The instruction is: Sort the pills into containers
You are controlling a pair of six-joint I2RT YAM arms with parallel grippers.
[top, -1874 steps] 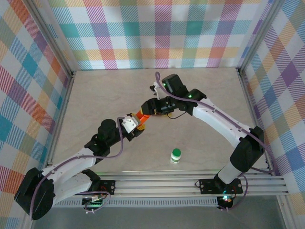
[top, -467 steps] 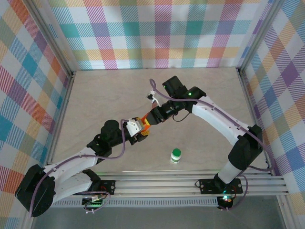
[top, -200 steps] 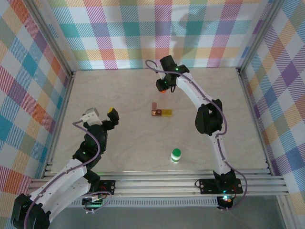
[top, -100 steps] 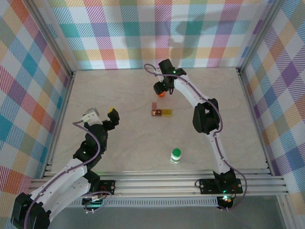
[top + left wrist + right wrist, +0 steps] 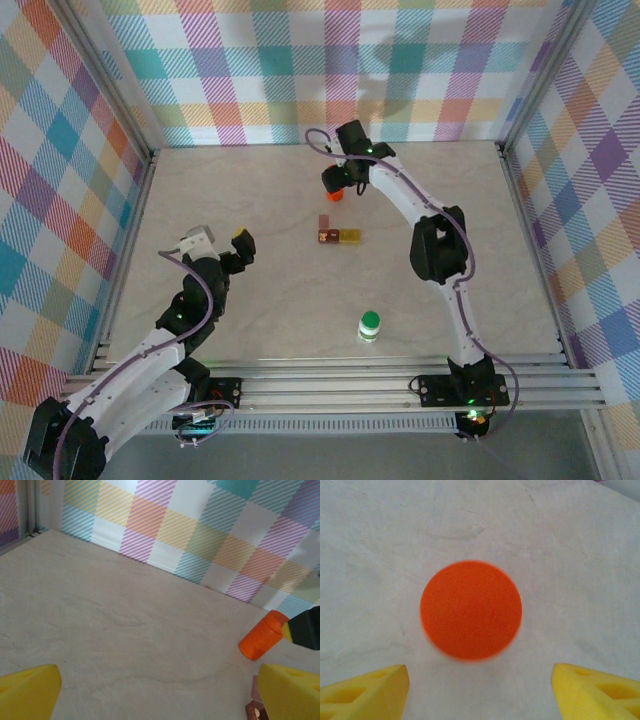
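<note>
Plainly the orange bottle [image 5: 471, 610] is where the work stands: it sits on the surface [image 5: 230, 190] toward the far wall, its round lid facing straight up at the right hand [image 5: 480, 672], which hangs directly over it. That hand is spread well apart and grips nothing — its yellow fingers [image 5: 365, 690] flank the lid, with bare surface showing between each of them and the bottle. Nearer the middle lies a tight cluster of small boxes [image 5: 338, 234], reddish, brownish and yellow, touching one another. Well apart from them, toward the near edge, stands a green-capped bottle [image 5: 369, 325]. The left hand [image 5: 159, 680] is off to the left, wide open and empty, pointed across bare surface toward the far wall, well to the left of the orange bottle. As for progress, I judge the sorting to be early, or at best unproven: both bottles have their lids on, no loose pill can be seen anywhere, and nothing shows that any box has been filled. What is left seems to be nearly all of it — opening a bottle, getting pills out, placing them by kind. Much is hard to read. From above, the boxes are too small to tell whether they hold anything, and the left wrist view cuts them off at its lower edge. There the right hand is a dark shape beside the lid, cropped by the frame, and whether it touches cannot be told from that angle.
</note>
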